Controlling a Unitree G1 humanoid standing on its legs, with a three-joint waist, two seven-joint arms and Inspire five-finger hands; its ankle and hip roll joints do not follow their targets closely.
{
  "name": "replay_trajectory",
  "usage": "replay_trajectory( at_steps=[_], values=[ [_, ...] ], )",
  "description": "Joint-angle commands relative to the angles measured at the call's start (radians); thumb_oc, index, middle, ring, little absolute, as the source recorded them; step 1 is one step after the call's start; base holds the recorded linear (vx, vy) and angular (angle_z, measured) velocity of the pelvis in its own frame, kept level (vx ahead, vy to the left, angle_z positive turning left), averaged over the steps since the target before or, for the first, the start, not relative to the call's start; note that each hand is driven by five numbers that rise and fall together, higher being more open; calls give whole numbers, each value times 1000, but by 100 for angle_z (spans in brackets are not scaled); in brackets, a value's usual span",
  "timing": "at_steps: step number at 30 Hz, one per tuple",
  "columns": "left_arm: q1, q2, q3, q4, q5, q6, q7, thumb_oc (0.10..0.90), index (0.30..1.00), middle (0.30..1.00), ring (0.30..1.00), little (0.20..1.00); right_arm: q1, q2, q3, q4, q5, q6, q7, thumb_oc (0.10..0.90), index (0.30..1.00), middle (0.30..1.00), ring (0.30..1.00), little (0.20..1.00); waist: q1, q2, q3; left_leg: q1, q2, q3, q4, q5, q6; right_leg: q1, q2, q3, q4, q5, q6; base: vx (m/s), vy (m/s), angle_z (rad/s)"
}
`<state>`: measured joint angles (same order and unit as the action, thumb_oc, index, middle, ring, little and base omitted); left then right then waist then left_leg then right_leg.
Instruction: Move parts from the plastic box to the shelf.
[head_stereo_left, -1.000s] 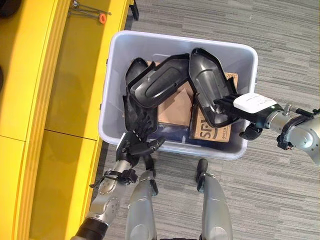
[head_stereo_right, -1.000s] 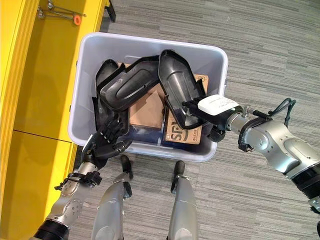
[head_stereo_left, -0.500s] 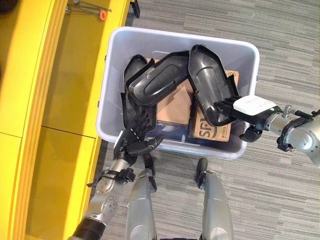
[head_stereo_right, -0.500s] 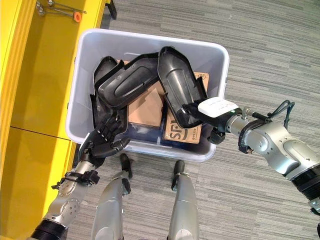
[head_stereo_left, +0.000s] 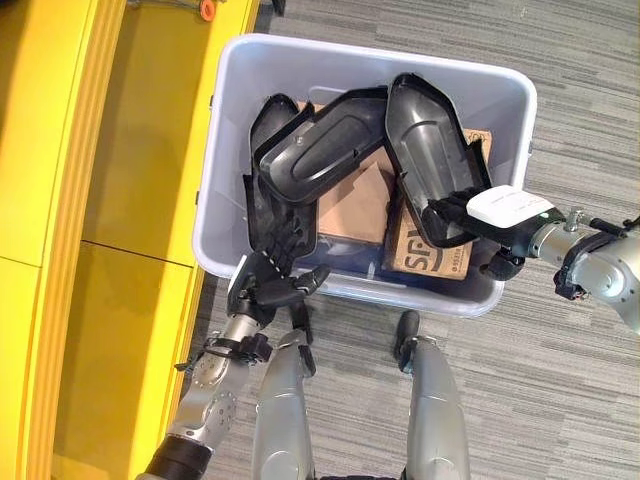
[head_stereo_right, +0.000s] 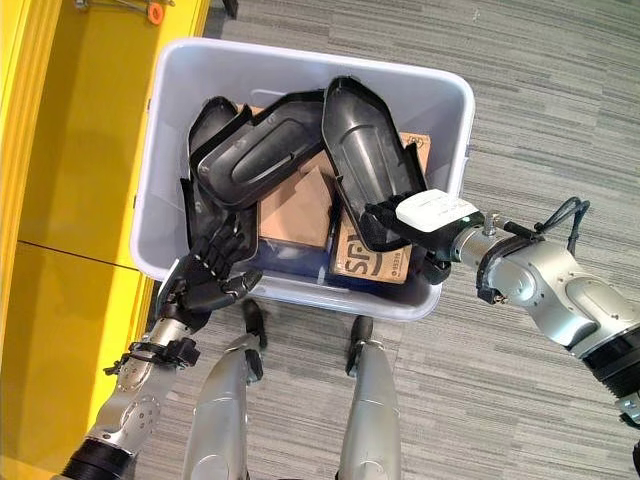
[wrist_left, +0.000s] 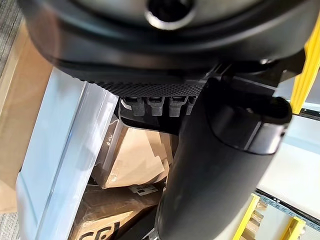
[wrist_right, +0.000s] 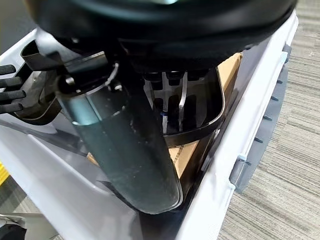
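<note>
Inside the pale plastic box (head_stereo_left: 228, 150): black moulded parts stacked over cardboard cartons (head_stereo_left: 352, 205).

One long black shell part (head_stereo_left: 432, 155) leans along the box's right half; the right hand (head_stereo_left: 470, 215), white cover on its back, has its fingers spread open over that part's near end. A second black part (head_stereo_left: 322, 150) lies crosswise, touching it. The left hand (head_stereo_left: 272, 285) rests at the box's near-left rim, fingers spread and relaxed against further black parts (head_stereo_left: 268, 215), gripping nothing. A yellow shelf (head_stereo_left: 150, 150) stands just beside the box on grey carpet (head_stereo_left: 580, 380).

cardboard box (head_stereo_left: 430, 250), large dark print, partly hidden
</note>
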<state>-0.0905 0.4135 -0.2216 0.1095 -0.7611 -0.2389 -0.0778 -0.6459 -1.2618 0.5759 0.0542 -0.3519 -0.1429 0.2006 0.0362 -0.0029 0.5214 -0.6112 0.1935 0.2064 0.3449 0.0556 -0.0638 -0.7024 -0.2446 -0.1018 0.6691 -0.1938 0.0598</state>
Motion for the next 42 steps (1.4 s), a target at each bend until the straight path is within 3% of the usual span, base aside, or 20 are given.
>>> replay_trajectory(
  at_steps=[1,6,7,8,19,30,42],
  values=[
    [120,33,7,-12,13,3,20,900,1000,1000,1000,1000,-145,-36,-39,-22,6,-7,-71,900,1000,1000,1000,1000,24,-19,-2,52,102,-43,101,-150,-74,55,-66,-4,-33,45,71,0,0,0],
    [138,40,18,-17,11,1,28,900,1000,1000,1000,1000,-173,-57,-31,-8,3,-4,-81,900,1000,1000,1000,1000,25,-15,-1,32,101,-44,116,-158,-74,28,-65,4,-15,37,70,-13,-1,-1],
    [137,40,19,-18,11,0,28,900,1000,1000,1000,1000,-176,-58,-31,-7,3,-4,-81,900,1000,1000,1000,1000,25,-15,-1,16,101,-39,109,-131,-64,13,-65,1,-25,63,61,0,0,0],
    [140,43,19,-21,12,0,28,900,1000,1000,1000,1000,-182,-61,-24,-1,1,-2,-82,900,1000,1000,1000,1000,26,-14,-1,26,102,-44,120,-159,-74,21,-65,6,-10,35,69,0,0,0],
    [153,56,38,-56,4,-8,37,900,1000,1000,1000,1000,-145,-52,-60,11,0,9,-87,900,1000,1000,1000,1000,20,0,-1,-64,105,-56,200,-188,-73,-76,-67,27,69,7,59,10,-4,1],
    [165,62,63,-86,2,-12,56,900,1000,1000,1000,1000,-83,20,-122,20,-24,25,-105,900,1000,1000,1000,1000,20,21,-1,-188,97,-84,339,-242,-59,-203,-72,59,200,-43,42,0,-3,1],
    [162,66,75,-111,-3,-20,79,900,1000,1000,1000,1000,-94,104,-109,112,-53,56,-144,900,1000,1000,1000,1000,27,29,-1,-293,88,-121,468,-288,-48,-285,-73,78,297,-86,26,-6,-7,3]
  ],
)
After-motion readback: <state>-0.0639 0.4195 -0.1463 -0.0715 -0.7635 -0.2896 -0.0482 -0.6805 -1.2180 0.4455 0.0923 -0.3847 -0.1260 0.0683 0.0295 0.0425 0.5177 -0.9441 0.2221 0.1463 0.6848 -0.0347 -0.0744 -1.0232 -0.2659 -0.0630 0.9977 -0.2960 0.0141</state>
